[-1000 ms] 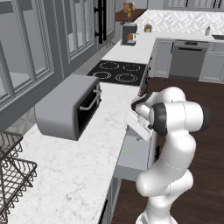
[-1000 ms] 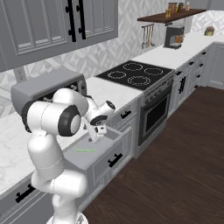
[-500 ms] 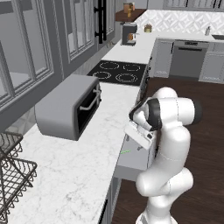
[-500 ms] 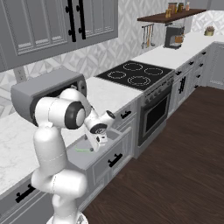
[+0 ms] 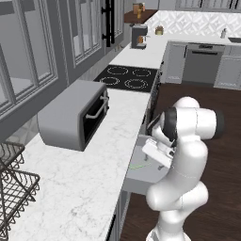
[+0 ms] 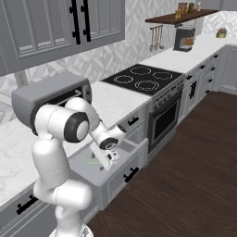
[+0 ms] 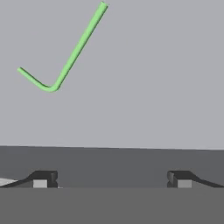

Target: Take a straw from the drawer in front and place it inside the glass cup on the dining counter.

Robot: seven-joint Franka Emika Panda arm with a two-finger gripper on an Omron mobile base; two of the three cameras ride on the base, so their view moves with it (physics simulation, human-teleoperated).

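Green straw on drawer floor, open pincer apart

Glossy veined marble worktop, matt grey drawer floor, smooth plastic-looking straw.

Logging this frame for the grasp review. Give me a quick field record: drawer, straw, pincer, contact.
drawer: drawer pulled open below the marble worktop
straw: straw lies flat on the drawer floor, bent end forming a hook
pincer: pincer open, fingertips wide apart, pointing into the drawer
contact: none; straw sits off to one side of the gap, apart from both fingertips
nearby: toaster oven on the worktop
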